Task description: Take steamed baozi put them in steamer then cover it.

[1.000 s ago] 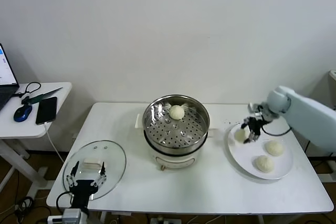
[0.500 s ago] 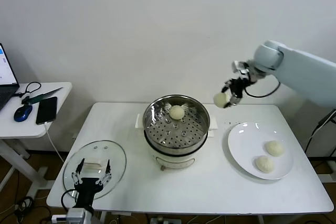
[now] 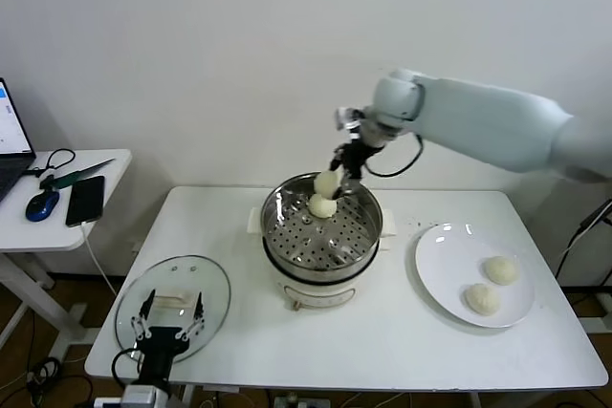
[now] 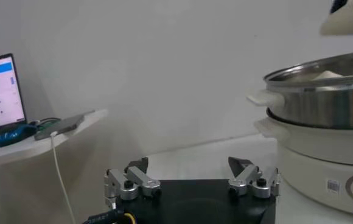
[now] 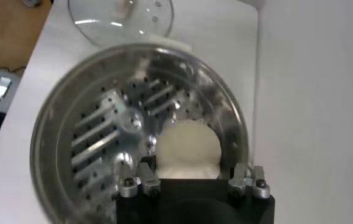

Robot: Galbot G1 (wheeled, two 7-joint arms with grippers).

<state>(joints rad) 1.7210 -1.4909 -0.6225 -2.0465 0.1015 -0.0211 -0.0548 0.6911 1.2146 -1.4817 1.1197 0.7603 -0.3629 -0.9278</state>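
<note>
- Hanging over the far side of the steamer (image 3: 321,232), the right gripper (image 3: 337,175) is clamped on a bun (image 3: 326,182), which sits at its fingertips, just below the wrist.
- Right under the held bun, a second bun (image 3: 321,205) lies on the perforated tray at the far wall of the steamer; in the head view the two overlap, and I cannot tell whether they touch.
- From the right wrist view, the held bun (image 5: 185,152) fills the gap between the two fingers, with the tray and the steamer's shiny wall (image 5: 55,122) spread out beneath it.
- Off to the right of that gripper and nearer the robot, a white plate (image 3: 449,274) holds two more buns (image 3: 500,269) (image 3: 481,298), well apart from the hand.
- Low at the near left corner of the table (image 3: 382,341), the left gripper (image 3: 169,323) has its fingers spread wide and empty.
- Beneath the left gripper's fingers lies the glass cover (image 3: 172,305), flat on the table; its near edge passes under the gripper's body.
- Seen from the left wrist, the steamer (image 4: 322,122) stands ahead and to one side of the spread fingers (image 4: 252,176), apart from them.
</note>
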